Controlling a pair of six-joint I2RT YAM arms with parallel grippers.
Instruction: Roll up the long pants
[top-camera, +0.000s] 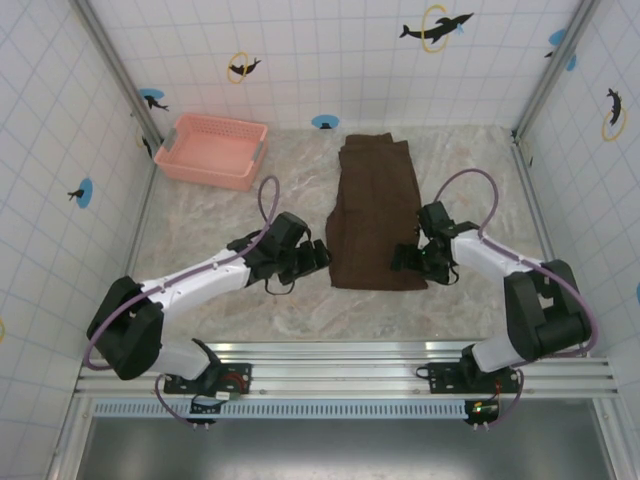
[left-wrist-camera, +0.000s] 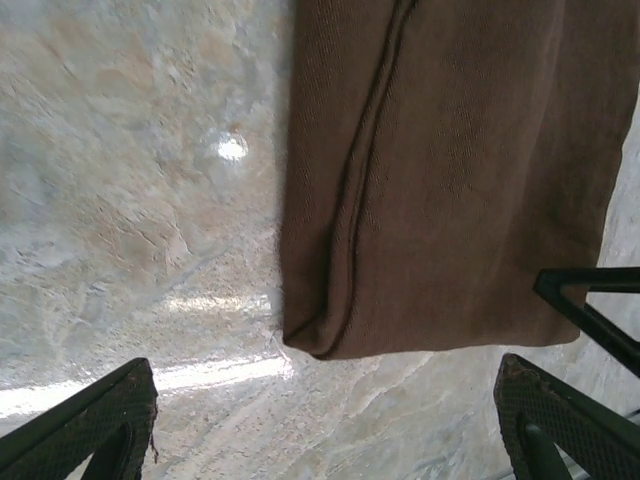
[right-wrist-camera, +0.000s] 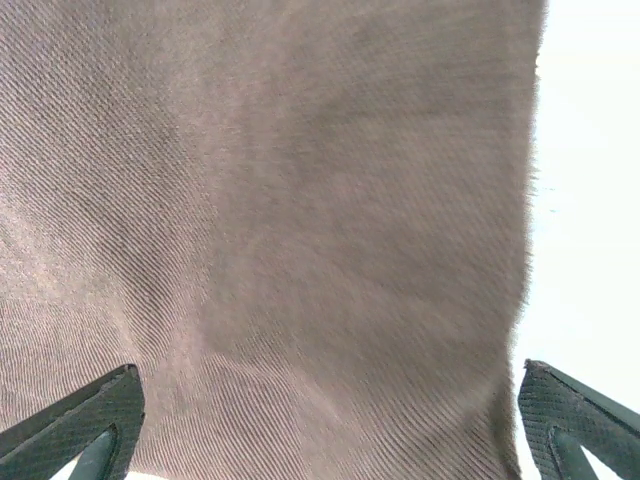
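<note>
White tiled walls dotted with dolphin stickers box in a marbled table (top-camera: 200, 215); at its far left a pink basket (top-camera: 205, 170) sits by the back wall, well apart from everything else. Next along, the left gripper (top-camera: 318, 256) is raised, just beside the near left corner of the long pants (top-camera: 378, 210); its wrist view has both fingers (left-wrist-camera: 90, 425) spread wide over bare table, the cloth's folded corner lying just ahead. The pants lie flat at the centre, a little to the right, folded lengthwise into a dark brown strip running from near the back wall toward the arms; a raised seam (left-wrist-camera: 365, 180) runs along the left side. On the right, the right gripper (top-camera: 408, 260) sits at the near right corner, jaws likewise parted wide, its fingers (right-wrist-camera: 75, 435) straddling cloth in its wrist view; whether they touch the fabric I cannot tell.

Judging by the weave and the limp edge, the garment is light, soft and floppy; it would likely sag and skew if lifted by one point. The best hold, I'd say, is the two near corners of the hem, pinched through all layers together, so the roll starts even and travels away from the arms.
</note>
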